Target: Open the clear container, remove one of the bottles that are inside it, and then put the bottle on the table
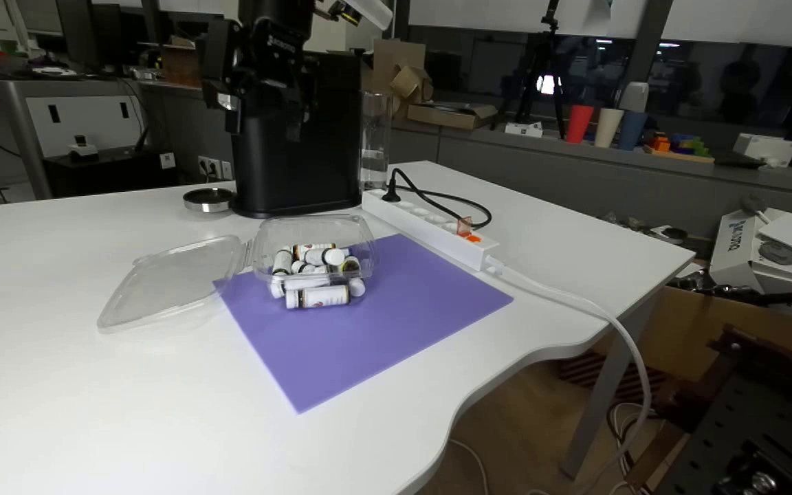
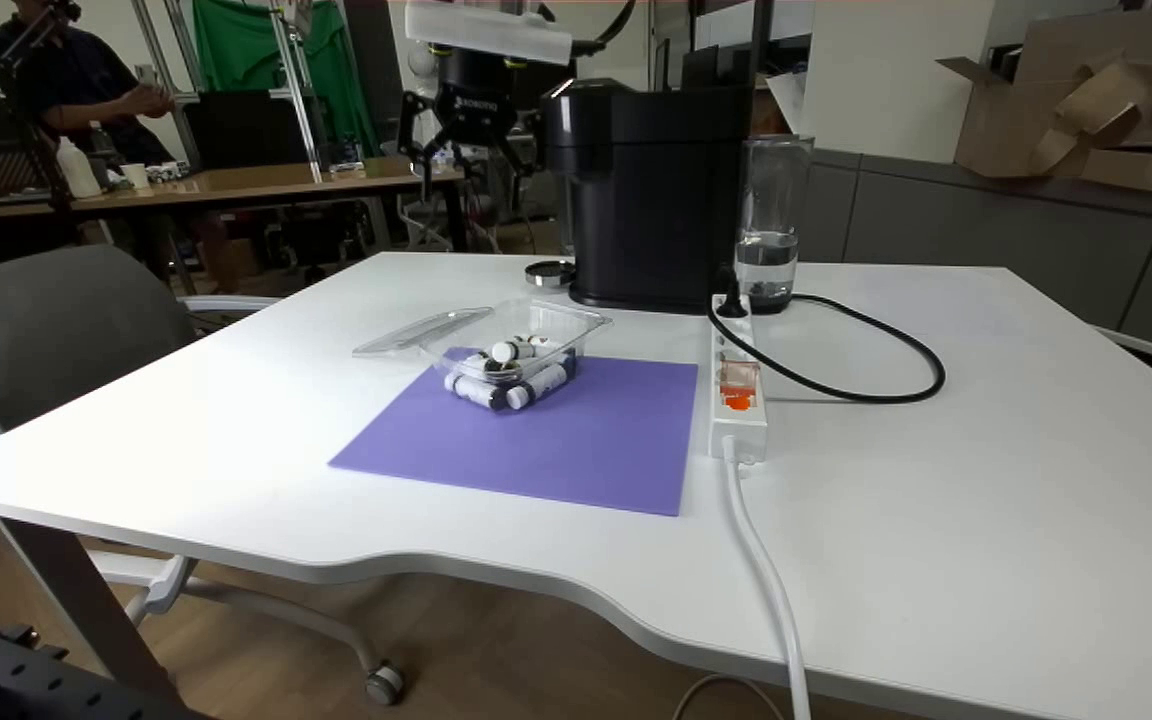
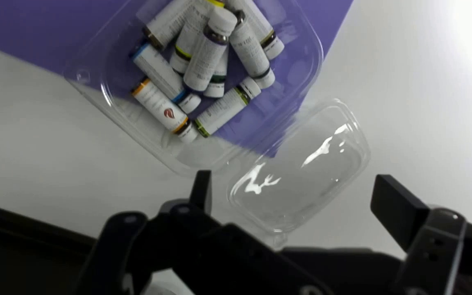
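The clear container (image 1: 367,249) stands with its lid (image 1: 174,282) folded open flat beside it, in both exterior views (image 2: 581,325). In the wrist view the tub (image 3: 113,108) is at top and the lid (image 3: 297,176) lies below right. Several white bottles (image 1: 318,297) lie jumbled inside the tub, one (image 3: 206,61) on top with its white cap up the picture; they also show in an exterior view (image 2: 541,385). The table (image 1: 93,392) is glossy white. My gripper (image 1: 265,127) is open and empty, high above the table (image 2: 471,188); in the wrist view its fingers (image 3: 291,186) frame the lid.
A purple mat (image 1: 368,344) lies partly under the tub. A tall black machine (image 2: 651,210) stands behind it, with a metal dish (image 2: 549,274) and a clear cylinder (image 2: 771,215) beside it. A white power strip (image 1: 430,230) with a black cable (image 2: 871,398) lies right of the mat.
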Controlling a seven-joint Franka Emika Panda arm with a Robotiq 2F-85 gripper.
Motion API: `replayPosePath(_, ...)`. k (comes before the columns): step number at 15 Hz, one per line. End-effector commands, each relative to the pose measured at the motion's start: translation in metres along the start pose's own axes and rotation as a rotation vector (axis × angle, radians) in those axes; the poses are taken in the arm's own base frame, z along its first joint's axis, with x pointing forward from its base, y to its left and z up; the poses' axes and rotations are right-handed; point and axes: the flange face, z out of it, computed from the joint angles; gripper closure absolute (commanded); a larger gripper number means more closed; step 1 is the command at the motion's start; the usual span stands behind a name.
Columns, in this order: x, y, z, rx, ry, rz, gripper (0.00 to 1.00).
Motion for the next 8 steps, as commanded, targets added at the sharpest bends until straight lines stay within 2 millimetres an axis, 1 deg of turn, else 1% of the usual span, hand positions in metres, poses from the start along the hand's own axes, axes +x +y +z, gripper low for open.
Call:
replayPosePath(1,-0.027,0.008,0.008,-0.011,-0.082,0.163,0.00)
replayPosePath(2,-0.032,0.012,0.006,0.022,-0.111,0.170,0.00)
replayPosePath(3,-0.021,0.012,0.014,0.011,-0.074,0.107,0.00)
replayPosePath(6,-0.029,0.016,0.015,0.030,-0.104,0.133,0.00)
replayPosePath(8,-0.026,0.016,0.029,0.014,-0.115,0.130,0.00)
